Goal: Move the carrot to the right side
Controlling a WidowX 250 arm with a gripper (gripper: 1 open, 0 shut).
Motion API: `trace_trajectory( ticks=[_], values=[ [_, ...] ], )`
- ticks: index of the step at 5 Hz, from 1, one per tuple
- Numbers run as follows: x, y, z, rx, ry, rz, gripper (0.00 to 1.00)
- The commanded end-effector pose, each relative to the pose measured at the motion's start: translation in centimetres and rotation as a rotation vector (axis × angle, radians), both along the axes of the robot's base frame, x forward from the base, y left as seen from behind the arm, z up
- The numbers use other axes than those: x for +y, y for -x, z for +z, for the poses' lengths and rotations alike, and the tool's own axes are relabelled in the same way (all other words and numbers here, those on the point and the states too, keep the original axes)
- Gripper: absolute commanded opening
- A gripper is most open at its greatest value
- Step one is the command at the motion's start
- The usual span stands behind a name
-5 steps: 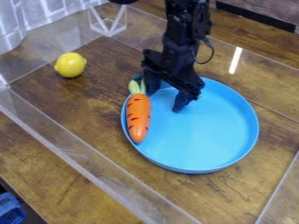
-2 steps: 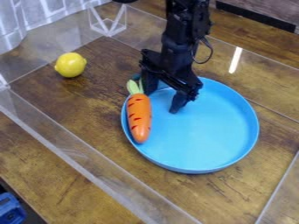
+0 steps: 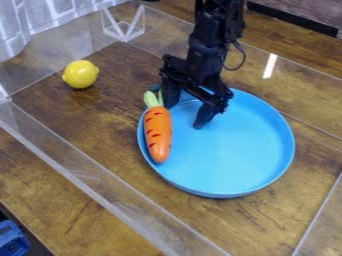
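end effector (image 3: 189, 111) pointing steeply down over the left part of the blue plate (image 3: 261, 150), black fingers (image 3: 171, 97) spread wide apart, gripping nothing. just beside the carrot's leafy end, contact impossible to tell from here. carrot (image 3: 158, 134) lying on the plate's left rim, green top toward the fingers, pointed tip toward the camera. yellow lemon (image 3: 80, 73) sitting well apart to the left on the wooden table (image 3: 80, 150).
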State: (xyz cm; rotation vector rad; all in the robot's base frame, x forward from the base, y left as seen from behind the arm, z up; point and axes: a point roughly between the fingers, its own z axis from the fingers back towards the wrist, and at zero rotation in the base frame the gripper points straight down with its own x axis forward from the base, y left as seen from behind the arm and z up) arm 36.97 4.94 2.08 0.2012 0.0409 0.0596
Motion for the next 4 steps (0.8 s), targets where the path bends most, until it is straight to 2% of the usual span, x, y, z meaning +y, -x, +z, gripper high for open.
trace_trajectory(
  ticks=[1,2,3,4],
  values=[
    [2.8,1.0,-2.2,0.064,-0.002,0.078,1.0],
    [2.9,0.9,-2.4,0.074,-0.005,0.078,1.0],
    [3.1,2.0,-2.5,0.086,0.0,0.118,1.0],
    [3.6,3.3,-2.6,0.099,0.0,0.067,1.0]
  ],
)
